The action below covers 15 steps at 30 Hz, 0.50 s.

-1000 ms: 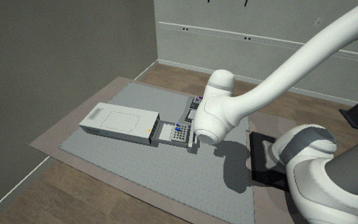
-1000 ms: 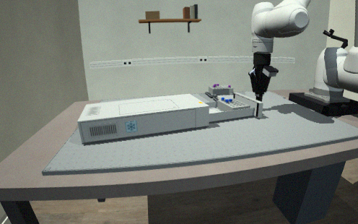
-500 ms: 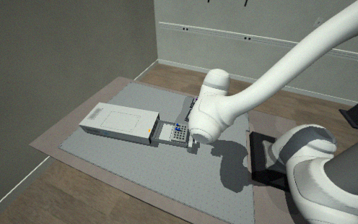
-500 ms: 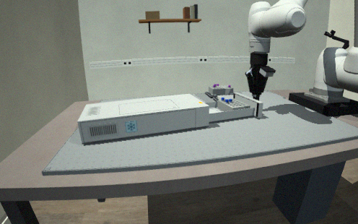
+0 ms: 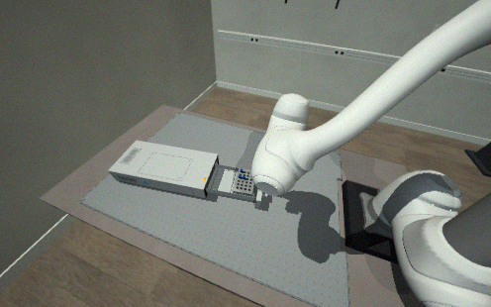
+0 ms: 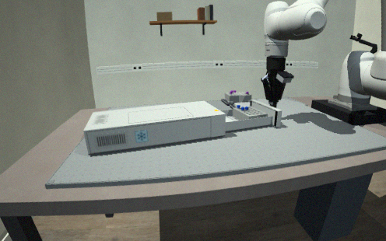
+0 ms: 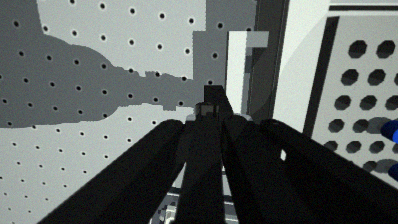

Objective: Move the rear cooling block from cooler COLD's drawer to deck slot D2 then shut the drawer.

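Note:
The cooler COLD (image 5: 163,168) (image 6: 156,124) lies on the grey deck with its drawer (image 5: 233,183) (image 6: 249,120) partly out. Its orange lamp (image 5: 204,178) is lit. The front block (image 5: 243,183) (image 6: 249,112) sits flat in the drawer with blue tubes (image 6: 242,106) in its bores. The drawer space behind it is empty. A second block with purple tubes (image 6: 237,96) sits on the deck beyond the drawer; the arm hides it in the top view. My gripper (image 6: 273,102) (image 7: 212,99) is shut and empty, pointing down just outside the drawer's front panel (image 6: 278,117) (image 7: 239,70).
The arm's base stands on a black plate (image 5: 366,223) (image 6: 350,110) at the right of the table. The perforated deck mat (image 5: 223,233) ends near the table's edges. A wall with a shelf (image 6: 183,21) is behind.

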Each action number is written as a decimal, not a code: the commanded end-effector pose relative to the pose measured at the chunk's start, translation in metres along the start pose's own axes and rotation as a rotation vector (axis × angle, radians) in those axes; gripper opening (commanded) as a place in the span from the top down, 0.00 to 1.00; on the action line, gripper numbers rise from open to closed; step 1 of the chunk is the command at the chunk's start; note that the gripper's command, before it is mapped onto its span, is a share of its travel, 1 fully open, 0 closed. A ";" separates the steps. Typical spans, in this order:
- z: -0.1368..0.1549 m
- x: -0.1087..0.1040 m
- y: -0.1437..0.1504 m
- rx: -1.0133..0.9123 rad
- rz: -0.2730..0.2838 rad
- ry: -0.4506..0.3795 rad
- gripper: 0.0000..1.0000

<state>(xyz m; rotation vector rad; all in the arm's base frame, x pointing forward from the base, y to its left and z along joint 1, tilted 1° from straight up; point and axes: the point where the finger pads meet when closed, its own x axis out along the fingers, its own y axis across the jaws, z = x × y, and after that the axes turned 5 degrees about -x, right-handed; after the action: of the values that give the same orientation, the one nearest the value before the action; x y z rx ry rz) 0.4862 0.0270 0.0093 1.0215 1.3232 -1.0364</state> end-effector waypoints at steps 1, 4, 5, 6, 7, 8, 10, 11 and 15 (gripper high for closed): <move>-0.002 -0.001 0.007 0.002 0.001 0.002 0.90; -0.001 -0.001 0.011 0.002 0.001 0.002 0.90; -0.001 -0.001 0.012 0.002 0.001 0.002 0.90; -0.001 0.000 0.013 0.002 0.001 0.002 0.90; -0.001 -0.001 0.014 0.002 0.001 0.002 0.90; -0.001 -0.001 0.015 0.002 0.002 0.002 0.90; -0.001 -0.001 0.016 0.002 0.002 0.002 0.90; -0.001 -0.001 0.016 0.002 0.002 0.002 0.90; 0.000 0.000 0.021 0.002 0.001 0.002 0.90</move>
<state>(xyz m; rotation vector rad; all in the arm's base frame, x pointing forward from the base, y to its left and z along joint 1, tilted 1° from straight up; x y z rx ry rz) 0.5018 0.0293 0.0090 1.0212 1.3234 -1.0365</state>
